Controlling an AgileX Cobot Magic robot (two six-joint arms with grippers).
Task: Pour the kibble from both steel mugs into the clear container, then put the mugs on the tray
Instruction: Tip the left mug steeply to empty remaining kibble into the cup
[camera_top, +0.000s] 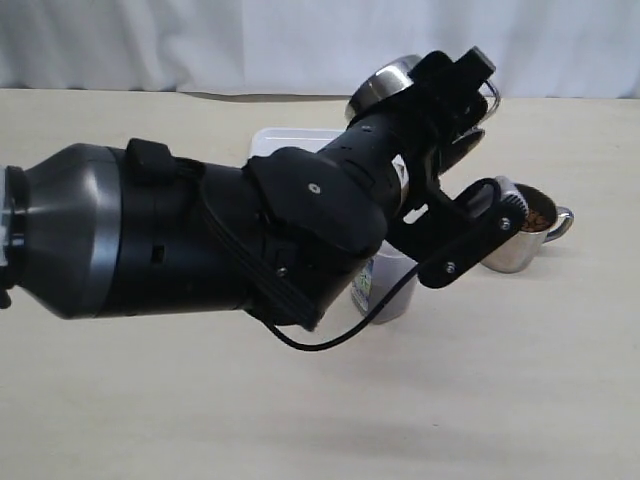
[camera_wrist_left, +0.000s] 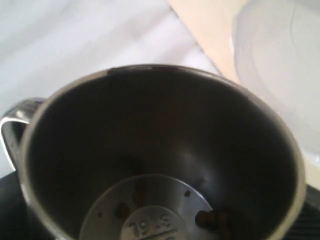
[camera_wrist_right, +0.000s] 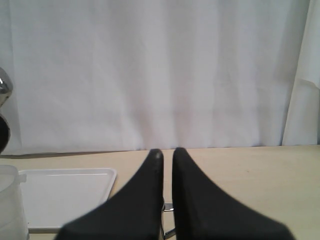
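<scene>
Gripping near-empty steel mug (camera_wrist_left: 160, 150) in left gripper (camera_top: 452, 100), tilted over container (camera_top: 392, 295) in front of tray (camera_top: 285, 140). On table (camera_top: 480, 400) beside container, second mug (camera_top: 515, 245) of kibble (camera_top: 540, 215). Right gripper (camera_wrist_right: 167, 151) narrow, empty

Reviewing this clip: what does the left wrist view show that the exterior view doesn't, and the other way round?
Only the left wrist view: the inside of the raised mug, almost empty, with a few bits of kibble on its bottom. Only the exterior view: the standing mug on the table, kibble in it, and the white tray, partly hidden behind the left arm. Both: the raised mug and the clear container.
</scene>
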